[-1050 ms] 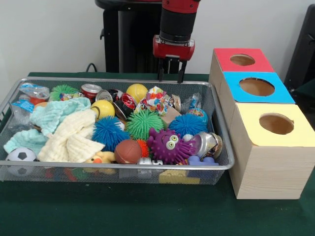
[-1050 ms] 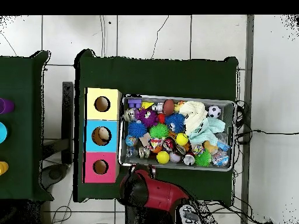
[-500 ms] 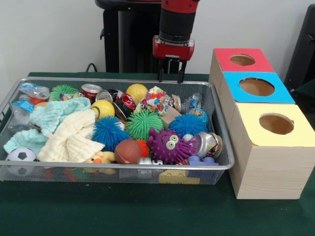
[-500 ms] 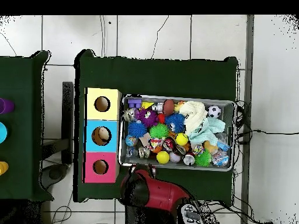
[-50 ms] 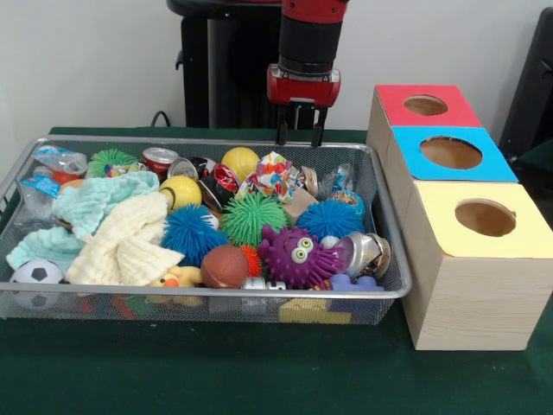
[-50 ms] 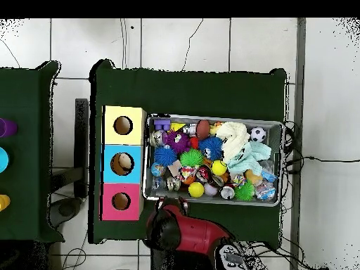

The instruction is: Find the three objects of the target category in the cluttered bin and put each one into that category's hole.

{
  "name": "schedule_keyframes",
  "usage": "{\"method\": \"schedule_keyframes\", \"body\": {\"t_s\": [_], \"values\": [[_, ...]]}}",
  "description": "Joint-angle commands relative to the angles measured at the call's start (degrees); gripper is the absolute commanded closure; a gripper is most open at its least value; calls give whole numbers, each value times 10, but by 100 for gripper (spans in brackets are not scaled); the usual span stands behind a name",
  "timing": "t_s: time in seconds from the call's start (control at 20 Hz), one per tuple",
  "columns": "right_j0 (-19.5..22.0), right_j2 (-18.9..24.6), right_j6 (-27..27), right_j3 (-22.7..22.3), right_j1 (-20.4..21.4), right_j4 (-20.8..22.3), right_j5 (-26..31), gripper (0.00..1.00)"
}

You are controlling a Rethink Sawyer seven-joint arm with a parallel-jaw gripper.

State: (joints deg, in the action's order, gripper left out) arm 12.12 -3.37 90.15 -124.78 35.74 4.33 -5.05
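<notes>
Overhead, pincer (image 5: pixel 300 137) (empty), crowded mesh bin (image 5: pixel 390 270)

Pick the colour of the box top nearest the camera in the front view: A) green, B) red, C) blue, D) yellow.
D: the yellow box top sits lowest and closest in the front view, with the blue box top behind it and the red box top farthest back.
</notes>
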Motion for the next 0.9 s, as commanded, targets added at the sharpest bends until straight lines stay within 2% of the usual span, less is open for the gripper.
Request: {"method": "schedule_keyframes", "body": {"t_s": [0.05, 0.65, 0.9], "values": [[37, 33, 89, 97, -110, 18, -76, 0], [37, 27, 101, 121, -145, 3, -98, 0], [33, 23, 97, 123, -147, 3, -99, 0]]}}
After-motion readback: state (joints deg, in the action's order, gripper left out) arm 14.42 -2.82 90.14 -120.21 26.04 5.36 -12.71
